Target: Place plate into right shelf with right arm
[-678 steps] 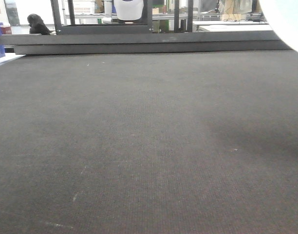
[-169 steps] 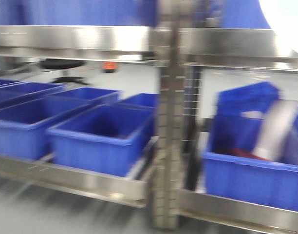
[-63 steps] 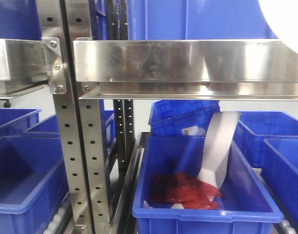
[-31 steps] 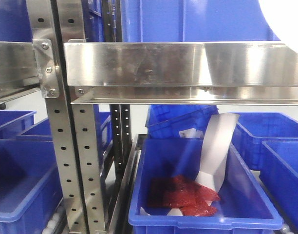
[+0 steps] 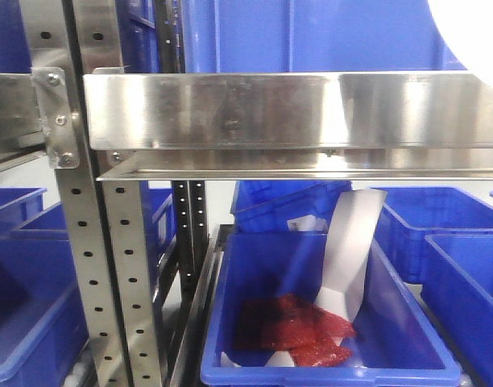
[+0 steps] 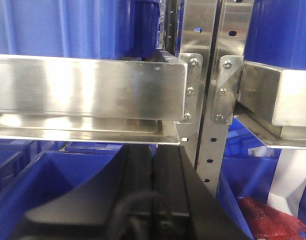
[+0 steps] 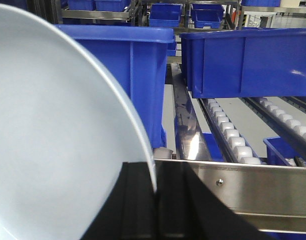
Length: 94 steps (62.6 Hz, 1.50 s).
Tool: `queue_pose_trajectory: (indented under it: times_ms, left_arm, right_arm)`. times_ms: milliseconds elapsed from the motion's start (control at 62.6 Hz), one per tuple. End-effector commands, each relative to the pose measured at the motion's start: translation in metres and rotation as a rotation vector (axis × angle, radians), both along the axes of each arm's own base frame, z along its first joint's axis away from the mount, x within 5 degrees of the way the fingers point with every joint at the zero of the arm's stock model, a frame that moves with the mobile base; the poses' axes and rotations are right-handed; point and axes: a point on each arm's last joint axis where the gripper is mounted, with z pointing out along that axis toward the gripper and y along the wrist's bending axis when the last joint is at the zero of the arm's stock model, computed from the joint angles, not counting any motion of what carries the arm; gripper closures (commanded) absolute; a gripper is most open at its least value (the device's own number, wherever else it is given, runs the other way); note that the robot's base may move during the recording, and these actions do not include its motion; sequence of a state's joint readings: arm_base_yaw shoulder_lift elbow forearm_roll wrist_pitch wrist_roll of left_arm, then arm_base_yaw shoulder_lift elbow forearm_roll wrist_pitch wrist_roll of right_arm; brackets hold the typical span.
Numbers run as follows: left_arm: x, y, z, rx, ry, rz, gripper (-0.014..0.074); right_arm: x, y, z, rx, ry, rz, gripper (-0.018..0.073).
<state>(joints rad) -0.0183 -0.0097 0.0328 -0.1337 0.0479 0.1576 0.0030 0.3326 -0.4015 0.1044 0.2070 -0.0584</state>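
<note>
The white plate (image 7: 58,140) fills the left of the right wrist view, standing on edge. My right gripper (image 7: 155,172) is shut on its rim. A slice of the plate (image 5: 472,32) shows in the top right corner of the front view. The right shelf's steel tier (image 5: 271,113) runs across in front of me, and its front lip (image 7: 253,185) lies just beyond the right gripper, below the plate. My left gripper (image 6: 153,150) is shut with nothing in it, under a steel tier (image 6: 93,90) of the neighbouring bay.
Blue crates (image 7: 128,65) (image 7: 253,60) stand on the upper tier on white rollers (image 7: 233,135). Below the tier, a blue crate (image 5: 327,371) holds red packets (image 5: 299,326) and a white sheet (image 5: 351,250). A hole-punched upright (image 5: 109,242) stands at the left.
The shelf upright and tier have slid left in the front view and look slightly larger. The plate stays in the top right corner, still held.
</note>
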Motion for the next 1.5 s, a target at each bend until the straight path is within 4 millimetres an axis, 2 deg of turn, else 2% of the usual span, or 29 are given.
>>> queue_pose_trajectory:
  times_ms: [0,415,495,719,895,1022,1118,1342,1486]
  left_arm:
    - [-0.001,0.001,0.005,-0.018,-0.089,0.009,0.0724]
    - [-0.001,0.001,0.005,-0.018,-0.089,0.009,0.0724]
    - [-0.001,0.001,0.005,-0.018,-0.089,0.009,0.0724]
    - [-0.001,0.001,0.005,-0.018,-0.089,0.009,0.0724]
    - [-0.001,0.001,0.005,-0.018,-0.089,0.009,0.0724]
    - [-0.001,0.001,0.005,-0.018,-0.089,0.009,0.0724]
    - [-0.001,0.001,0.005,-0.018,-0.089,0.009,0.0724]
    - [-0.001,0.001,0.005,-0.018,-0.089,0.009,0.0724]
    - [-0.001,0.001,0.005,-0.018,-0.089,0.009,0.0724]
  right_arm:
    - [-0.001,-0.001,0.018,0.005,-0.116,-0.016,0.0502]
    - [-0.001,-0.001,0.018,0.008,-0.117,-0.016,0.0502]
    - [-0.002,-0.001,0.024,0.016,-0.133,-0.015,0.0502]
    - [-0.016,0.001,0.076,0.091,-0.241,0.011,0.0502]
    - [-0.013,0.002,0.122,0.118,-0.272,0.032,0.0502]
    - [0.005,0.002,0.153,0.119,-0.289,0.035,0.0502]
    - [0.028,0.002,0.168,0.126,-0.274,0.038,0.0502]
    - [0.079,0.008,0.196,0.140,-0.247,0.073,0.0502]
    - [0.116,0.017,0.202,0.148,-0.244,0.102,0.0502]
